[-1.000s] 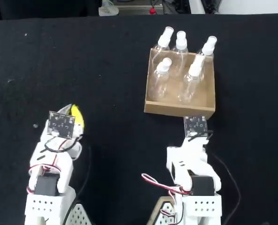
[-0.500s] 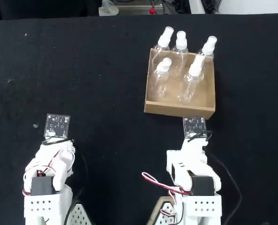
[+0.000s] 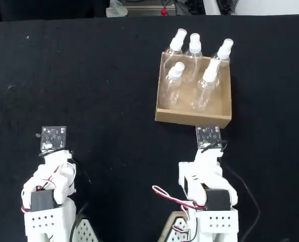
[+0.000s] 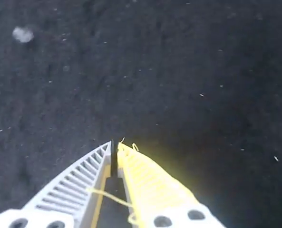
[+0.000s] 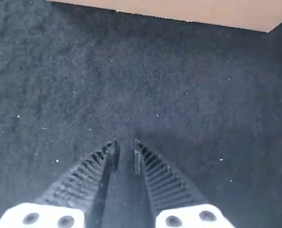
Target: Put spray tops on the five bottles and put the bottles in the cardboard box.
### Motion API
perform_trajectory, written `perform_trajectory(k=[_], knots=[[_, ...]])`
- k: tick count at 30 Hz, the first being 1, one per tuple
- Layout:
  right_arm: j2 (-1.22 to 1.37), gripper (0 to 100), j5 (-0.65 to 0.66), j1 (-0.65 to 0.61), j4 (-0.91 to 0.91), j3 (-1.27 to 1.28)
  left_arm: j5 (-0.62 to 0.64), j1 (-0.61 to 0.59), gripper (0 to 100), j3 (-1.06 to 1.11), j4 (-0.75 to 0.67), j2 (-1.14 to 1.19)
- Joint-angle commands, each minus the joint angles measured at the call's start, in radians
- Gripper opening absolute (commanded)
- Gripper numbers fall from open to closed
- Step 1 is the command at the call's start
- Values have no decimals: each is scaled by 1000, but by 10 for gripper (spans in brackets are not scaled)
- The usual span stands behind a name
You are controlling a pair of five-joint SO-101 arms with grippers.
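Altogether five bottles [image 3: 175, 83], one cardboard box [image 3: 192, 117]

Five bottles [image 3: 174, 83] stand in the cardboard box [image 3: 192, 117], upper right on the table [image 3: 99, 75], right arm [image 3: 207, 176] just below it.

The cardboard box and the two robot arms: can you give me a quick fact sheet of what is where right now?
Bottles: five, all inside the box, each with a white spray top
Cardboard box: on the black table, on the right arm's side
Left gripper: shut, holding nothing, over bare table
Right gripper: shut, holding nothing, close to the box's near wall
Task state: looks finished, nothing left outside the box
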Motion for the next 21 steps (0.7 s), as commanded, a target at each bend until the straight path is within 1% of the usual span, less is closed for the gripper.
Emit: perform_trajectory(k=[1, 8, 13, 15, 19, 21], knots=[[-99, 19, -2, -14, 8, -5, 12, -19, 30, 21, 5, -15], [-97, 19, -2, -12, 8, -5, 14, -10, 30, 21, 8, -20], [-97, 19, -2, -12, 8, -5, 15, 39, 30, 21, 8, -20], [-97, 19, -2, -12, 8, -5, 15, 91, 30, 21, 8, -20], [-97, 19, -2, -12, 8, -5, 15, 266, 30, 21, 8, -21], [-97, 19, -2, -12, 8, -5, 15, 308, 30, 21, 8, -21]])
